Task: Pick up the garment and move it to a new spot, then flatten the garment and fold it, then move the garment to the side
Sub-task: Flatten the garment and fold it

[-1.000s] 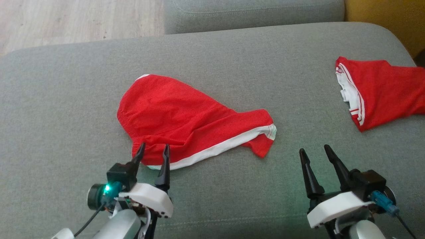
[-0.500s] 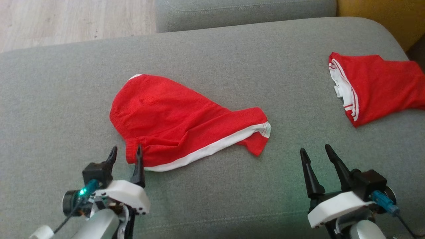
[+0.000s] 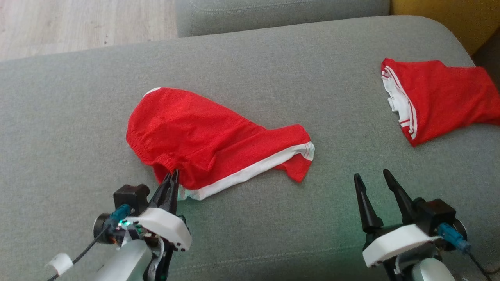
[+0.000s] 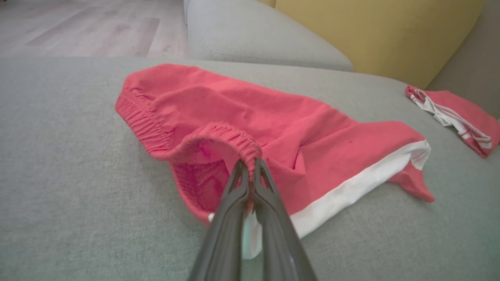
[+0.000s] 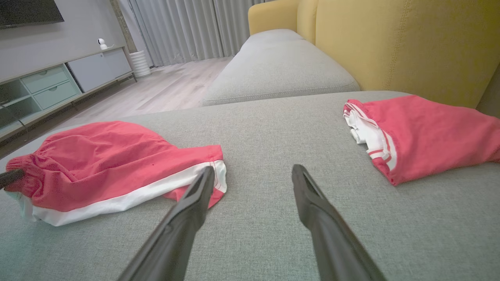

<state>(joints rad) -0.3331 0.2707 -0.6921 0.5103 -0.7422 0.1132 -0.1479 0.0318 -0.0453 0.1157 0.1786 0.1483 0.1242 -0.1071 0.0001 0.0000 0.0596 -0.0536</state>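
We've clamped our left gripper (image 3: pixel 173 175) on the crumpled red white-trimmed shorts (image 3: pixel 203 132) to lift them; right gripper (image 3: pixel 371 174) waits wide alongside.

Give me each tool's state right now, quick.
Left tool: closed on the elastic waistband of the red shorts.
Right tool: open, holding nothing.

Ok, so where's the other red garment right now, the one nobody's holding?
In the head view the other red garment lies at the far right of the grey cushion, beside the yellow backrest, beyond the open right end effector.
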